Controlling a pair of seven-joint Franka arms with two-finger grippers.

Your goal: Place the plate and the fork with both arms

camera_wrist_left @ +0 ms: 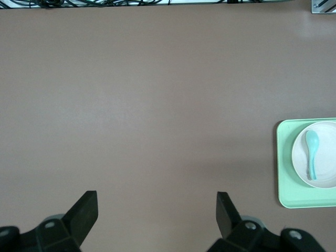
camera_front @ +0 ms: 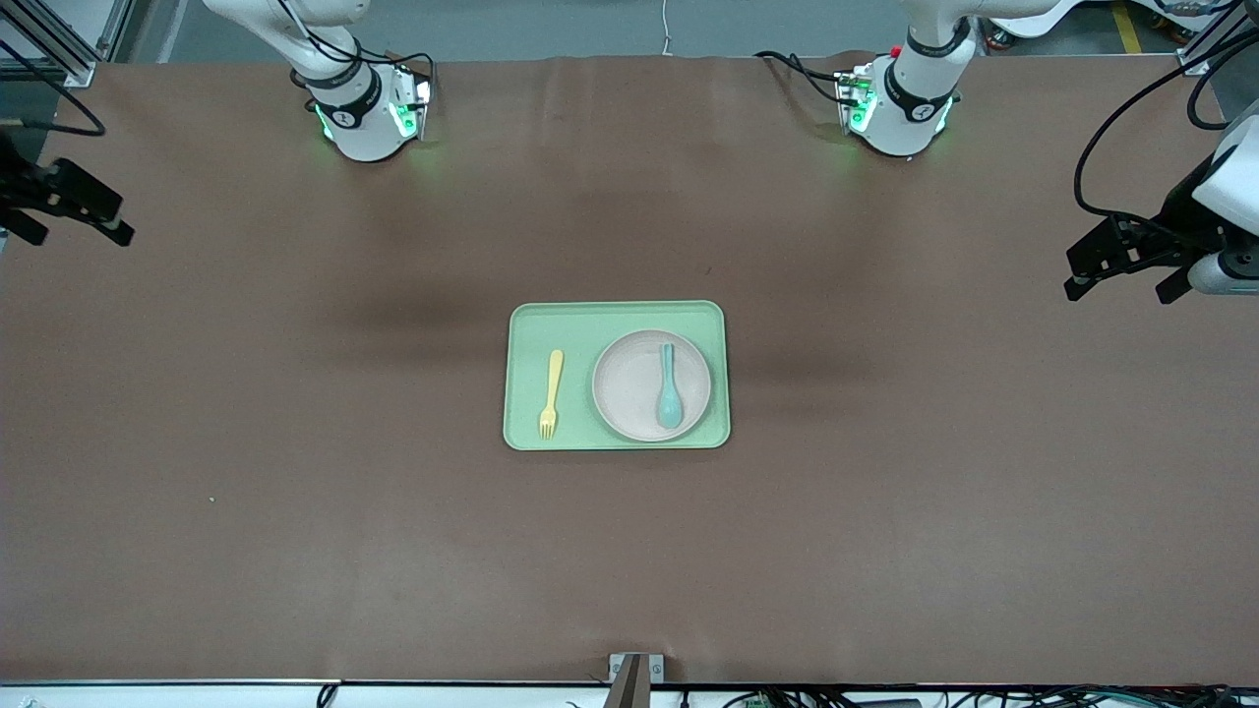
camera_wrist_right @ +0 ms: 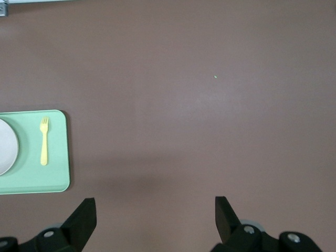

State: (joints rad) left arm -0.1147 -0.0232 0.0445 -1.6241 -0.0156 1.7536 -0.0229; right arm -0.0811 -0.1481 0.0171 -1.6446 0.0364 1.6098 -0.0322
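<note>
Left gripper, right gripper: both hanging w/ fingers spread, holding nothing, over table's ends.
Plate and fork lying side by side on green tray; teal spoon resting on plate, prob. bowl up.

Evenly and softly lit from above, with no hard glare anywhere on the matte brown table covering. Only faint, wide, blurred shadows across the middle of the table, darkest just beside the rectangular light-green plastic tray. Small green glow around both white arm bases. Sharp focus in the front view; slightly softer and paler in both wrist views.
</note>
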